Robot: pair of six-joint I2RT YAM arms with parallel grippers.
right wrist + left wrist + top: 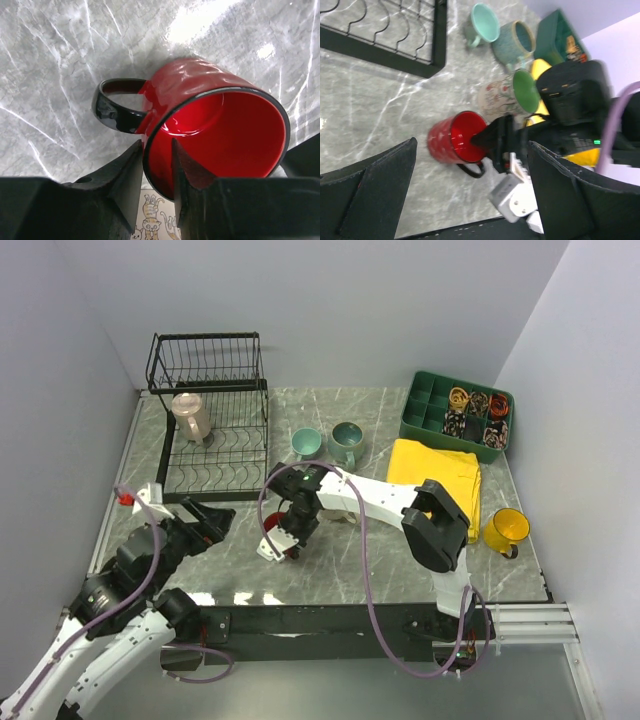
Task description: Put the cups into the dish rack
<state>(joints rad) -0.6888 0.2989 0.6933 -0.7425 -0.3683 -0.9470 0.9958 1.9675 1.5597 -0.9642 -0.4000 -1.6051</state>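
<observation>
Now the right gripper (155, 170) is closing on the rim of the red mug (215, 125), just in front of the rack (215, 455); the left gripper (207, 517) hangs spread. Such a thin hold could let it swing and slip.

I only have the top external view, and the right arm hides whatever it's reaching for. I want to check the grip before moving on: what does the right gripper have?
Observer: The right gripper is still closing on the red mug, with one finger inside the rim and one outside.
Operator: Where's the handle?
Observer: The black handle sticks out sideways, clear of both fingers.
Operator: Anything close by?
Observer: The cream mug with green inside sits just beyond it, under the arm in your view.
</observation>
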